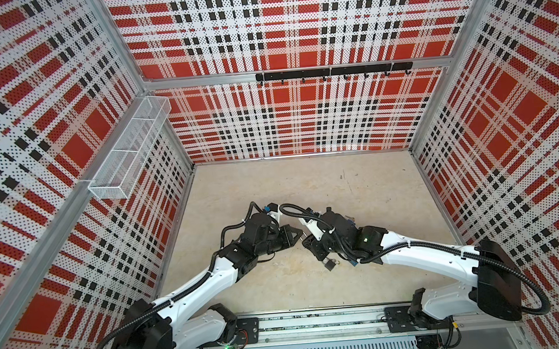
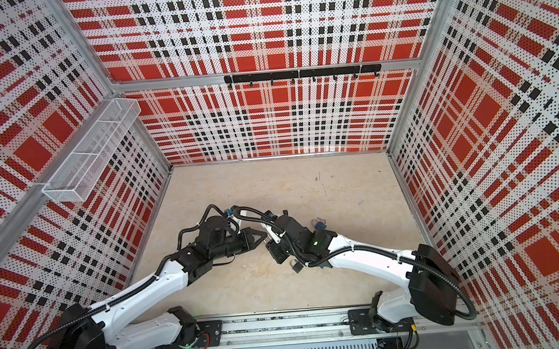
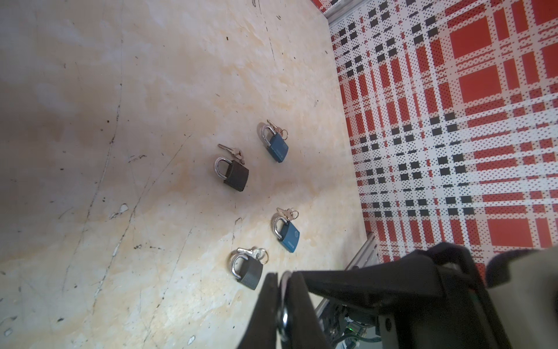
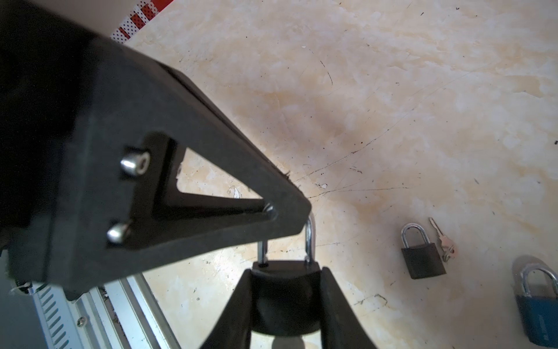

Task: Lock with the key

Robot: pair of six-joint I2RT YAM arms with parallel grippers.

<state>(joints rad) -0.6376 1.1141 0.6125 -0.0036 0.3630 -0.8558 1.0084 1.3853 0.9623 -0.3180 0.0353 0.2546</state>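
Note:
A black padlock (image 4: 285,290) with a silver shackle (image 4: 308,238) is held above the table. My right gripper (image 4: 285,272) is shut on its body, one finger on each side. My left gripper (image 3: 283,276) is shut on the top of that shackle, and a shiny sliver of it shows between the fingers (image 3: 297,302). In both top views the two grippers meet tip to tip over the table's middle, left gripper (image 1: 300,234) pointing right. The held padlock's lower end is visible. A key (image 4: 442,241) lies on the table beside a loose black padlock (image 4: 422,260).
Several other padlocks lie on the beige table: a black one (image 3: 237,175), two blue ones (image 3: 276,146) (image 3: 288,235) and a dark grey one (image 3: 249,270) with ringed keys (image 3: 256,252). A padlock (image 1: 330,264) lies under the right arm. Plaid walls enclose the table.

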